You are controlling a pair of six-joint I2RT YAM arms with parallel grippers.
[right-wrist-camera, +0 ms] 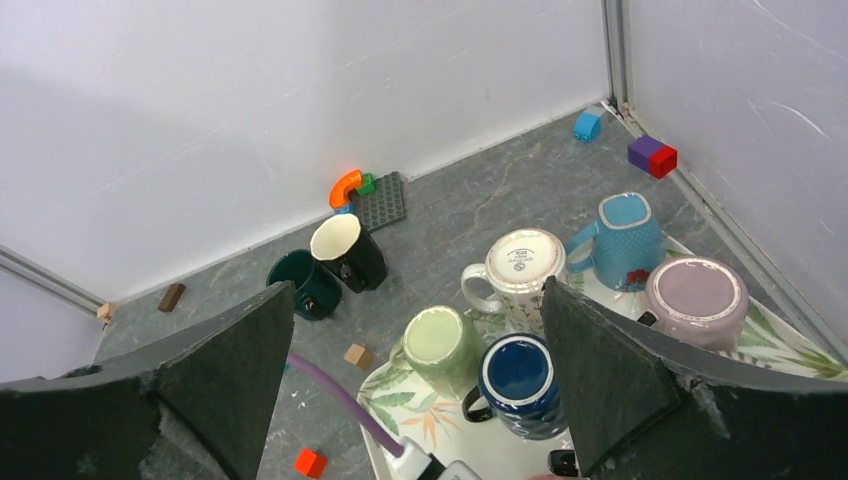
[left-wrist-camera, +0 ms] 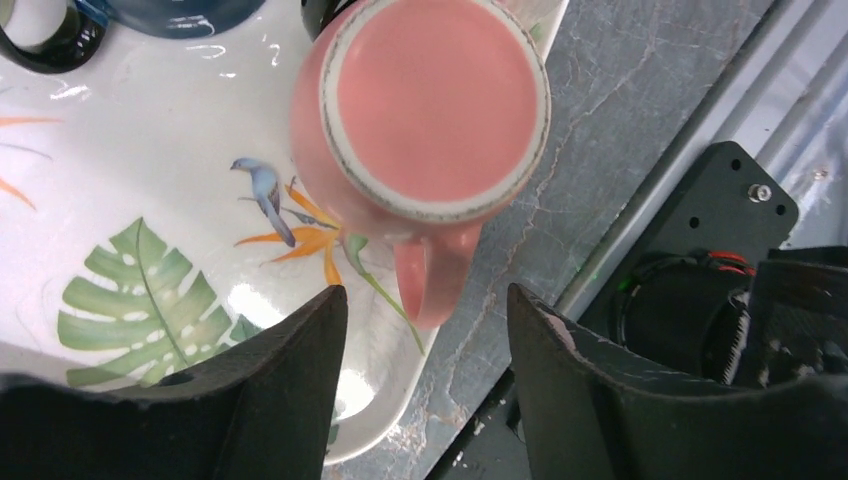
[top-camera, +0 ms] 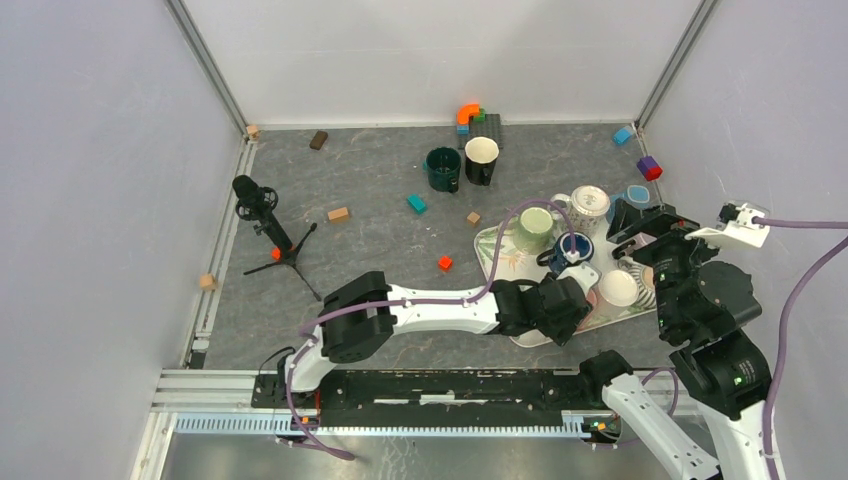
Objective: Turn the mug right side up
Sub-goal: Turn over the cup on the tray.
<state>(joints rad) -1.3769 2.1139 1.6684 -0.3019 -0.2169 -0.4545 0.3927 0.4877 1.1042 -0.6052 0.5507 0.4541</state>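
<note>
The pink mug sits bottom-up at the 6 o'clock edge of the leaf-patterned tray, its handle pointing to 6 o'clock between the parted, untouching jaws of the left gripper, while the right gripper hangs wide apart above the other mugs.
</note>
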